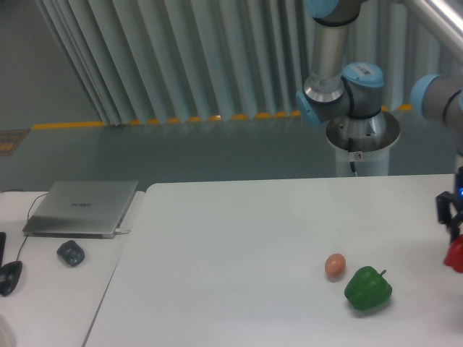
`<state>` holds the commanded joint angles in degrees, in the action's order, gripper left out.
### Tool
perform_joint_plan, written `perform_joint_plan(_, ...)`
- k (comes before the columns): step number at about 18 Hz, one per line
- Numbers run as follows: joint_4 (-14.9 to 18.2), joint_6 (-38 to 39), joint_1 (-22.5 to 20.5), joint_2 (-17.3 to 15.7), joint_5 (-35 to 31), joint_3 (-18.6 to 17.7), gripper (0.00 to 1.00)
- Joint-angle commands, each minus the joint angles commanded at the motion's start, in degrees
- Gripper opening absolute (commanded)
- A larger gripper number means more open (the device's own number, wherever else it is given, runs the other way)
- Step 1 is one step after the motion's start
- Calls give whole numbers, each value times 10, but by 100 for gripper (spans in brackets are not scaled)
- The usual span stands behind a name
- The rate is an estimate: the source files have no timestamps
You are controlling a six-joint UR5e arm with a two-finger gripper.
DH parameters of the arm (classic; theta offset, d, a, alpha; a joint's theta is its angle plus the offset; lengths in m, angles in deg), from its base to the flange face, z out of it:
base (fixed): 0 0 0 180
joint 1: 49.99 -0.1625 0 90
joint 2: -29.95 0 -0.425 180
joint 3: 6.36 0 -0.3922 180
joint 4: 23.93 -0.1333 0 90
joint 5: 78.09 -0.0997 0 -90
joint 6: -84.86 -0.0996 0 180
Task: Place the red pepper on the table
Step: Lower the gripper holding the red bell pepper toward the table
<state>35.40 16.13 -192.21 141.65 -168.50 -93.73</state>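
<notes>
The red pepper (456,256) shows at the far right edge of the camera view, partly cut off by the frame. It hangs well above the large white table (239,253). My gripper (453,235) comes down from above and is shut on the pepper's top. One dark finger (443,207) shows on its left, and the rest of the gripper is out of frame. The pepper is to the right of the green pepper and apart from it.
A green bell pepper (367,288) and a small brownish egg (334,266) lie on the table at the front right. The robot's base (362,141) stands behind the table. A side desk at left holds a grey laptop (81,207) and a mouse (71,252).
</notes>
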Motion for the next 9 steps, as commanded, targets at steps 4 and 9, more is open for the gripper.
perform_joint_plan(4, -19, 13, 25, 33, -42, 0, 45)
perform_joint_plan(9, -31, 17, 31, 48, -45, 1, 45)
